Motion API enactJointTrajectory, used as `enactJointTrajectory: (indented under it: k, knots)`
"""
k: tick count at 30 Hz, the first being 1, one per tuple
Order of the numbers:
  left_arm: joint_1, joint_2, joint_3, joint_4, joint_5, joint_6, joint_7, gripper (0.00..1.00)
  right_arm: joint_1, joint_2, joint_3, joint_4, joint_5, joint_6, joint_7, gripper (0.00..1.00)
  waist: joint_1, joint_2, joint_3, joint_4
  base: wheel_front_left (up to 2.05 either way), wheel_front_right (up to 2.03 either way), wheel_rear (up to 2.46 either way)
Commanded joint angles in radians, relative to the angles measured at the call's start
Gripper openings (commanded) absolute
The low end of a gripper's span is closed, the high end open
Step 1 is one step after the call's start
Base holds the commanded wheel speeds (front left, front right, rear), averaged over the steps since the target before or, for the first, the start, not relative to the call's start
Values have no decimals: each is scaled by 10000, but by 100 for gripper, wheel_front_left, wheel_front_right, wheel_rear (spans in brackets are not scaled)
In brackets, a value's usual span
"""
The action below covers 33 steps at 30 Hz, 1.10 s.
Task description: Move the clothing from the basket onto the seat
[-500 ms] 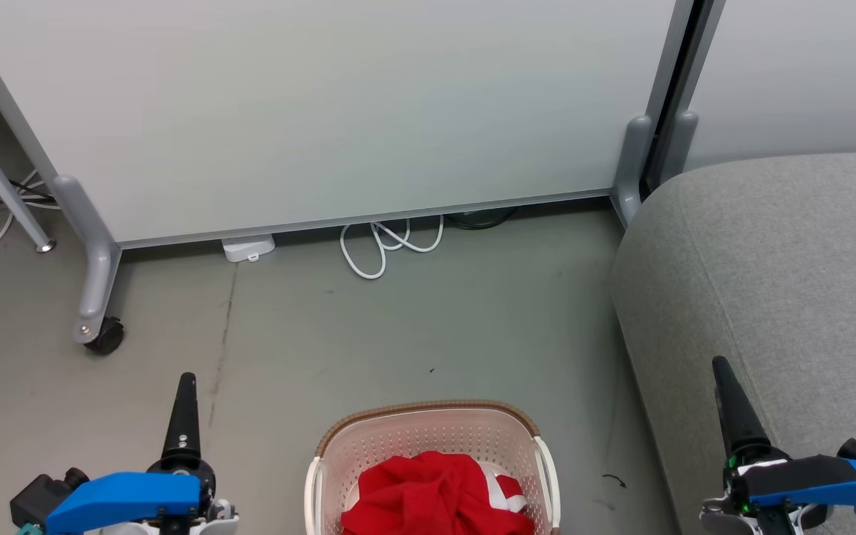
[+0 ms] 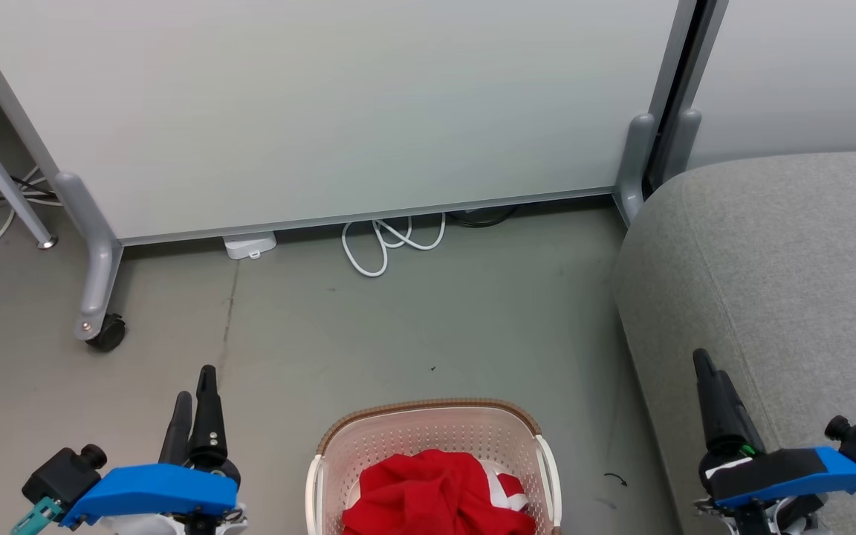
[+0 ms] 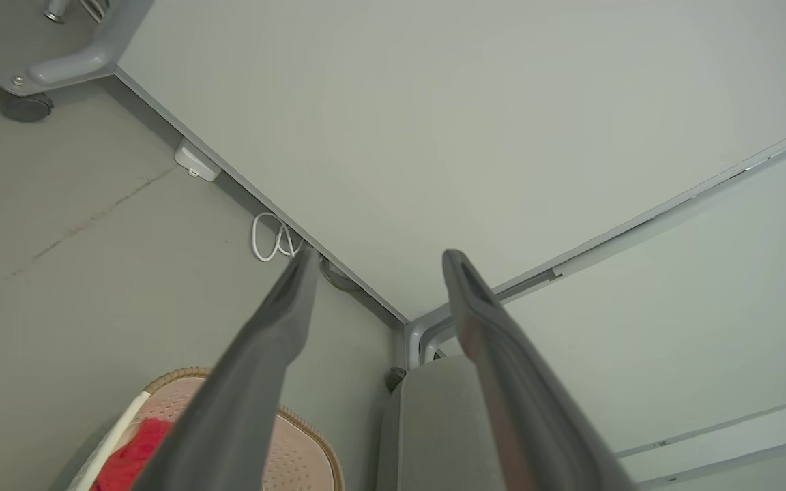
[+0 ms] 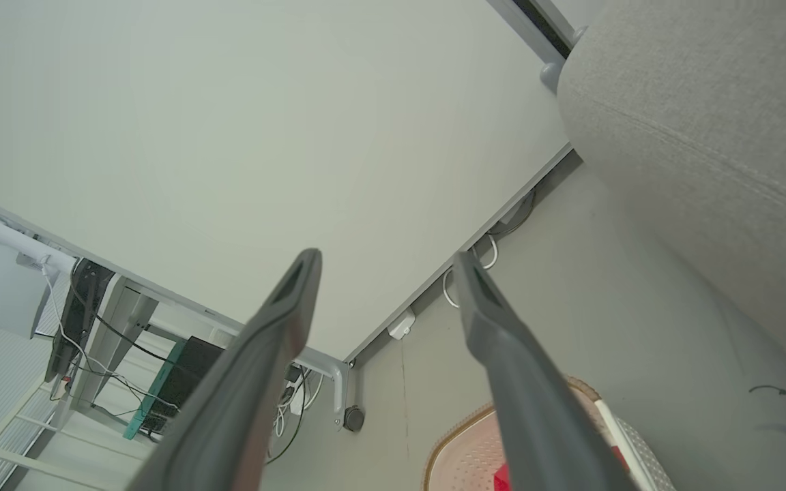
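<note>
The cream plastic laundry basket [image 2: 428, 408] stands on the grey floor [image 2: 398, 334] directly in front of the robot, at the bottom of the head view, with its brown woven-look rim curving round the far side. The red clothing [image 2: 428, 490] lies bunched in a heap inside it, and a bit of white panel shows on the side nearer the sofa. The seat [image 2: 785, 260], a big light grey upholstered cushion with a rounded edge and a stitched seam, is on the robot's right. It is near the basket but apart from it, with a strip of bare floor between them.

The left gripper [image 2: 195, 386] hangs low to the left of the basket, clear of it, with its dark fingers pointing up towards the wall side. In the left wrist view the two fingers are spread wide with nothing between them. The right gripper [image 2: 709, 368] shows against the front edge of the seat, and I cannot tell whether it touches the fabric. Its fingers are likewise parted and empty in the right wrist view.

Behind all this stands a pale partition panel [image 2: 324, 111] on grey legs, one of them ending in a black castor [image 2: 107, 334]. A white cable [image 2: 387, 245] lies looped on the floor under the panel's lower edge, and a small white box [image 2: 250, 245] sits just along from it
</note>
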Motion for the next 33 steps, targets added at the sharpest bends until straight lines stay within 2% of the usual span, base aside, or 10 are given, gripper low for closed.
enactJointTrajectory:
  k: [1,17,33]
  knots:
    - [-262,72,-91,-147,535,13,-121,100,-262,-62,41,-167,-549,25,-119,100,0,0,2,0,0,0,0]
    - [-176,216,-524,-234,3344,41,-612,100,-302,-78,194,-105,-2982,29,-609,100,0,0,7,4,0,0,0]
    - [-106,291,-840,-99,5254,-7,-1045,100,-365,-90,272,233,-4774,29,-1048,100,0,0,-45,14,0,0,0]
